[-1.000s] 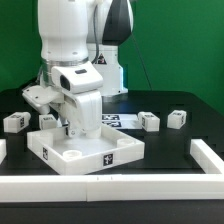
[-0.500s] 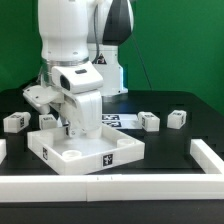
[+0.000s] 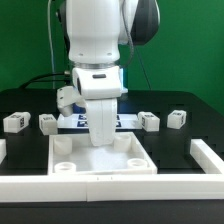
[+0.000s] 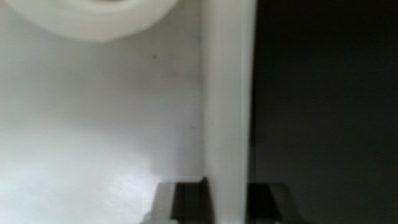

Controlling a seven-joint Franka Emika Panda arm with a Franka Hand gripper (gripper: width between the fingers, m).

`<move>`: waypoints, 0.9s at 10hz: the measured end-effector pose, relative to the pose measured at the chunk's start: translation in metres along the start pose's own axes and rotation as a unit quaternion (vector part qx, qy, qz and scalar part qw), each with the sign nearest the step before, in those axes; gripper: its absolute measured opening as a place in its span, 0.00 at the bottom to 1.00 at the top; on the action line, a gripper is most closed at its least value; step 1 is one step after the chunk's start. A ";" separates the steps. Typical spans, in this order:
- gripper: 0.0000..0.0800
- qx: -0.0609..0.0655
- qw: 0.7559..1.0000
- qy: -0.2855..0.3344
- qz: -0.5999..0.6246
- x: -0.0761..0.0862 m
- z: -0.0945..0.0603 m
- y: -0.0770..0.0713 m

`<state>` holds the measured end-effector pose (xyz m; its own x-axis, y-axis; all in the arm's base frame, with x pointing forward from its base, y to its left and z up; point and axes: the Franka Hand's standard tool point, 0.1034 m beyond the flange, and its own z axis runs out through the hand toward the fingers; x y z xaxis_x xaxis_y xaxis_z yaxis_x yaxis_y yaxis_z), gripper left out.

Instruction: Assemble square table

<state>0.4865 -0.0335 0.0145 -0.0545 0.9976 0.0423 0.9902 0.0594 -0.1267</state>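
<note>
The square table's white panel (image 3: 100, 169) lies rim-up on the black surface, squared against the front bar. My gripper (image 3: 100, 141) reaches down onto its far rim, and the arm hides the contact. In the wrist view my gripper (image 4: 228, 203) is shut on the panel's raised rim (image 4: 226, 100), with one dark finger (image 4: 187, 202) on each side of it. The panel's inner floor (image 4: 89, 130) and a round socket (image 4: 107, 15) show beside it. Two legs (image 3: 15, 122) (image 3: 48, 122) lie on the exterior view's left, and two more (image 3: 150, 121) (image 3: 177, 118) on its right.
Long white bars edge the surface at the front (image 3: 110, 186) and on the exterior view's right (image 3: 211, 155). The marker board (image 3: 127, 122) lies behind the panel, partly hidden by the arm. A green wall stands behind.
The panel has turned from skewed to square with the front bar and shifted toward the exterior view's right. The arm moved right with it, still gripping the rim.
</note>
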 end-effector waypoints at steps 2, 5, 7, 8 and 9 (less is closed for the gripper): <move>0.08 -0.001 1.000 -0.001 -0.003 -0.001 0.000 0.000; 0.08 -0.021 1.000 0.004 -0.002 0.013 0.004 0.001; 0.08 -0.028 1.000 0.011 0.005 0.041 0.006 0.008; 0.08 -0.027 1.000 0.013 0.007 0.050 0.006 0.010; 0.08 -0.021 0.999 0.015 0.022 0.058 0.006 0.011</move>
<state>0.4937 0.0251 0.0096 -0.0066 0.9977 0.0667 0.9961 0.0125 -0.0878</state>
